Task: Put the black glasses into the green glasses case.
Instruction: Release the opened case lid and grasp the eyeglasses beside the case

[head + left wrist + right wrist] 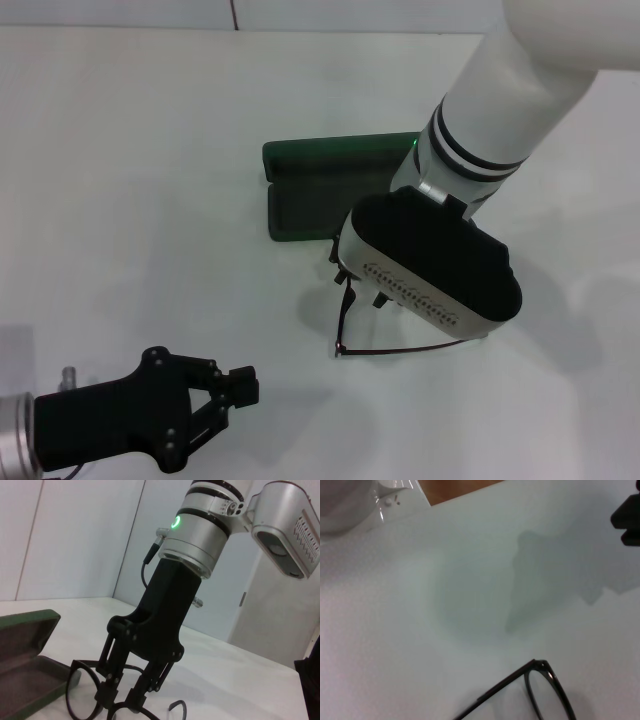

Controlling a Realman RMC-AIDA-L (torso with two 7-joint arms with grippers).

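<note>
Your table is the biggest thing here, plain white, with the case lying open on it near the middle. You see one green half lying flat and the other raised as a lid, and the parts of the case that show hold nothing; the right arm covers one end of it in the head view. The left wrist view shows you the case's lining and raised rim from the side, again with nothing in the half that shows.

Your right gripper is down just in front of the case, over the glasses. The head view hides its fingers under the wrist housing, so look to the left wrist view: there the black fingers stand open about the glasses' frame near the bridge, not yet holding it, with the glasses low at the table. The right wrist view gives you only one lens and a temple arm over bare table.

Your left gripper waits at the near left, well apart from both, jaws slightly parted and holding nothing.
</note>
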